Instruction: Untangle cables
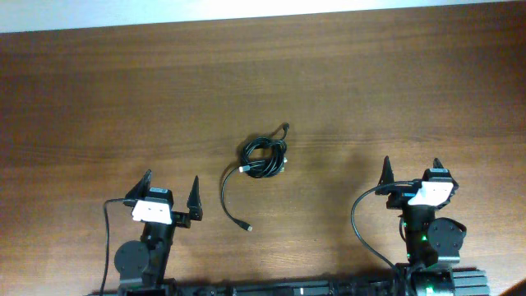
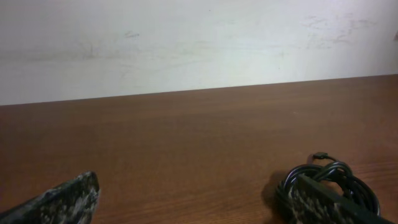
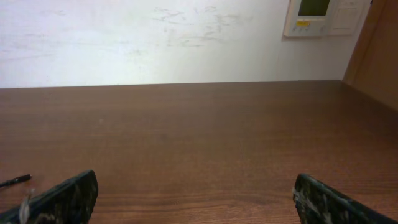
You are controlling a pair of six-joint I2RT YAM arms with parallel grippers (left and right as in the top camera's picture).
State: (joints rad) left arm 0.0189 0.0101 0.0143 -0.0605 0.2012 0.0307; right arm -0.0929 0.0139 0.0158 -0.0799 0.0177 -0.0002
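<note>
The cables (image 1: 263,158) lie as a small black coiled bundle in the middle of the wooden table, with one loose cord (image 1: 230,201) curving down to a plug end near the front. A light-coloured tip sits on the bundle's left side. The bundle also shows at the lower right of the left wrist view (image 2: 333,183), partly behind my right finger. My left gripper (image 1: 171,191) is open and empty, to the lower left of the bundle. My right gripper (image 1: 411,171) is open and empty, well to the right of it. A plug end (image 3: 15,180) shows at the left edge of the right wrist view.
The brown wooden table (image 1: 123,90) spans the view, with its far edge against a white wall (image 2: 186,43). A wall panel (image 3: 317,15) hangs at the upper right in the right wrist view. Thick black wires run from both arm bases.
</note>
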